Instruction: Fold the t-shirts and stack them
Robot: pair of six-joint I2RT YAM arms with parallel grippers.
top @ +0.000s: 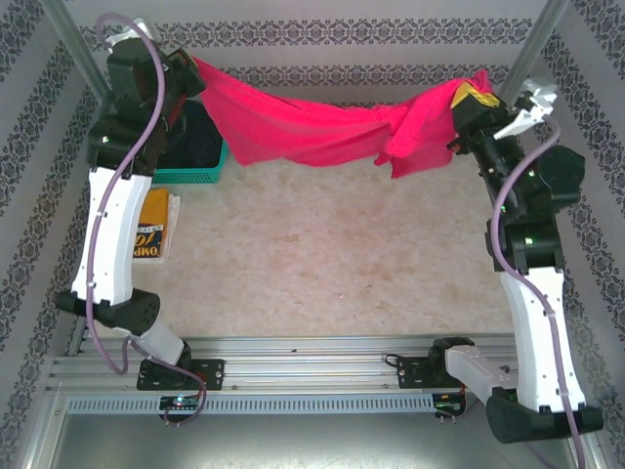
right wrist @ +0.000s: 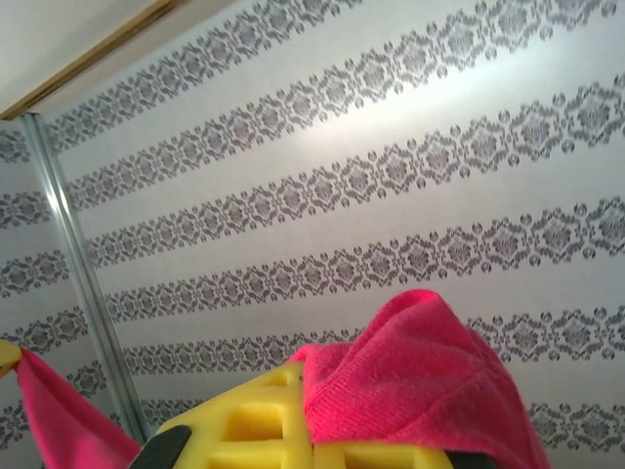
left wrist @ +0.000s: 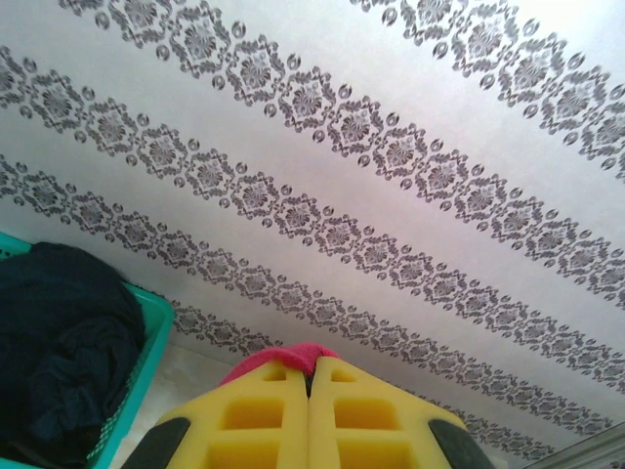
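Left fingers: your left gripper (left wrist: 311,376) has its yellow padded fingers pressed together, clamped on one edge of the plain bright red cloth t-shirt (top: 312,132). A small red fold pokes out just past the tips.
Right fingers: your right gripper (right wrist: 308,405) is closed on the other end of that same shirt. Red cloth drapes over one finger and hangs down on the far side too.
Red shirt: it spans from one pair of fingers to the other, sagging in the middle and bunched below the right fingers. You cannot tell whether its lowest fold touches the beige table (top: 322,264).
Dark shirts: a heap of dark navy cloth t-shirts (left wrist: 59,332) lies in the teal plastic mesh basket (left wrist: 146,332), below and left of your left fingers.
Yellow shirt: the mustard-yellow t-shirt with black lettering (top: 151,230) lies on the table, nearer than the left fingers, partly under that arm.
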